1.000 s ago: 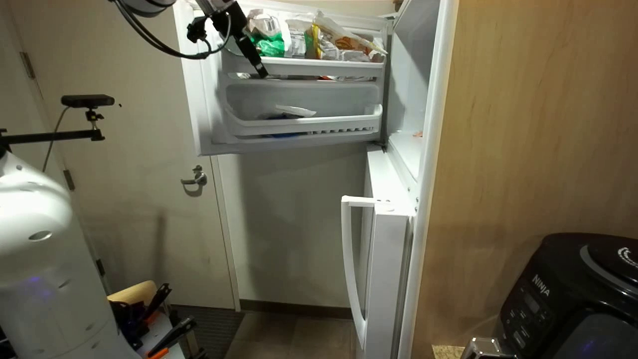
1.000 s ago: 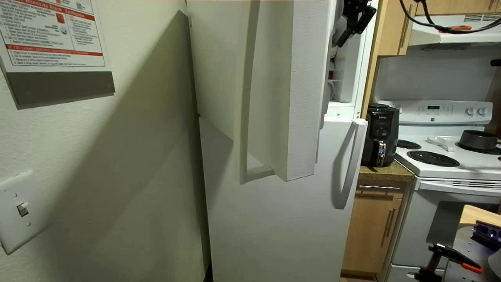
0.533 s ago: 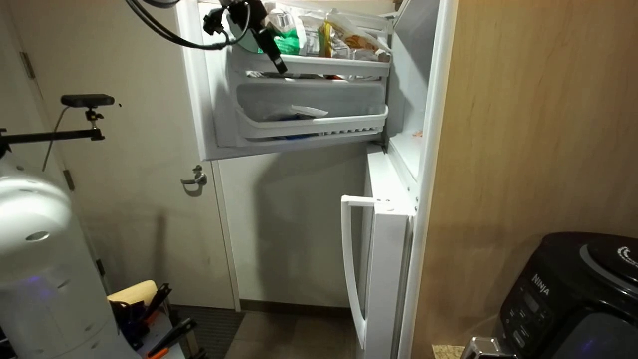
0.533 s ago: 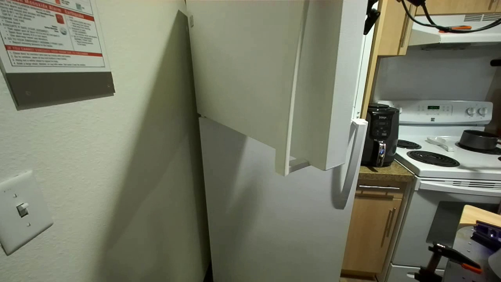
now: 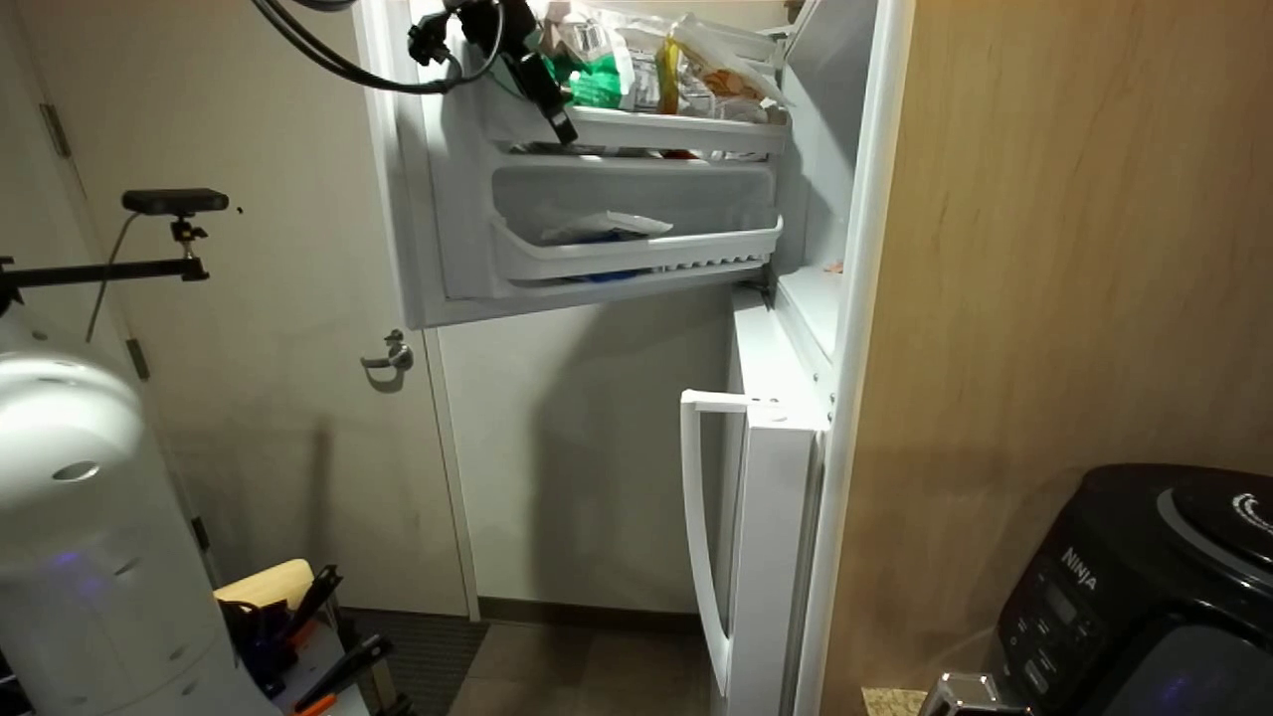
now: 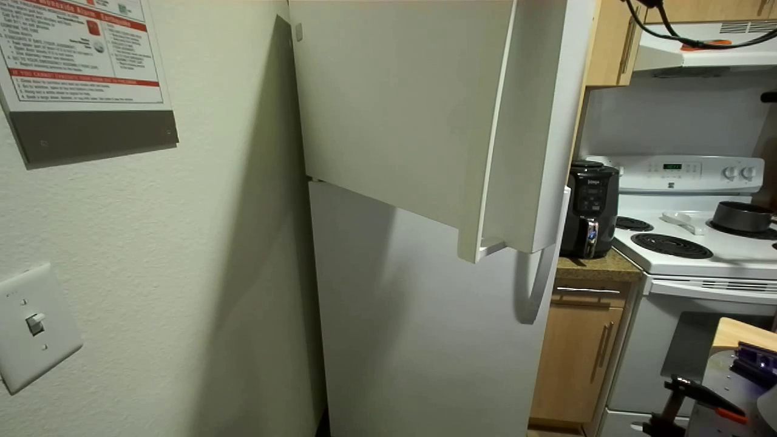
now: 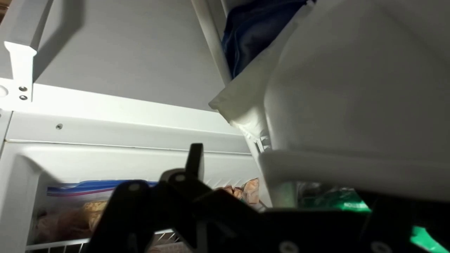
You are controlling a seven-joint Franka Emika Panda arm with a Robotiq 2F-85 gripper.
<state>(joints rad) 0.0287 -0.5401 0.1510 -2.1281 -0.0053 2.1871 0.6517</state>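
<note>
A: Looking at an exterior view, what've you got left of the jaws?

B: Far left and a bit lower there's a black camera [image 5: 175, 202], then a room door [image 5: 249, 298] with a lever handle [image 5: 398, 356], well below the jaws and to their left.

A: ok, and the jaws themselves?

B: Spread well apart, tipped down and to the right. They're at the inner side of the freezer door [image 5: 462, 219], which hangs open directly behind them. In the wrist view one finger [image 7: 194, 159] is clear, the other's lost in the dark by the door. Contact? Honestly can't tell.

A: Anything just past them?

B: Yep. Just beside them, a green-and-white bag [image 5: 595, 80] in the upper door shelf [image 5: 686, 131]. Below and slightly right, a white packet [image 5: 632, 224] in the lower door shelf [image 5: 557, 264]. Then a yellow-striped bag [image 5: 716, 85], farther right along the upper one.

A: And beyond that?

B: White curved handle [image 5: 697, 507] well below the jaws, then the freezer's inner wall [image 5: 820, 149] to their right, then a wood panel [image 5: 995, 249]. Farthest right, way lower than the jaws, a black Ninja appliance [image 5: 1124, 577] on a speckled surface [image 5: 888, 702].
</note>
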